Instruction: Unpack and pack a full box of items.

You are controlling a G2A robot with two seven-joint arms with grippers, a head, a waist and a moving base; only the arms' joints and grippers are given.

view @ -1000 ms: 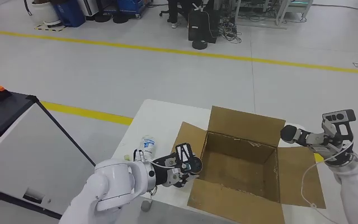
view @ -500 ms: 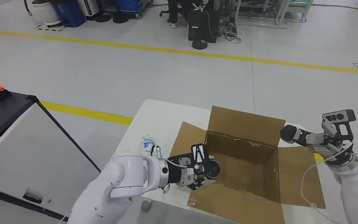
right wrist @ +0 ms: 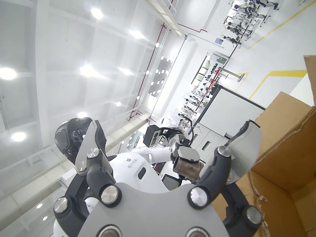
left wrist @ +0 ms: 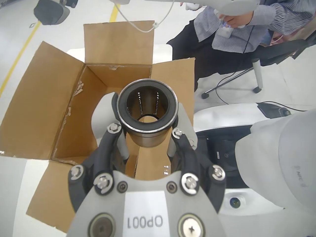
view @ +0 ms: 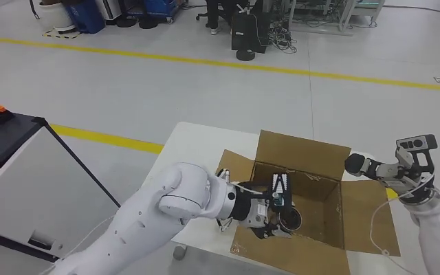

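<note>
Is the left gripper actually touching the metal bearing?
Touching. In the left wrist view the left gripper has both fingers pressed against opposite sides of the metal bearing.

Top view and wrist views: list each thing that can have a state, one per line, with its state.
box, open, flaps folded out.
bearing, gripped, held over the box.
left tool, shut on the bearing.
right tool, open, holding nothing.
</note>
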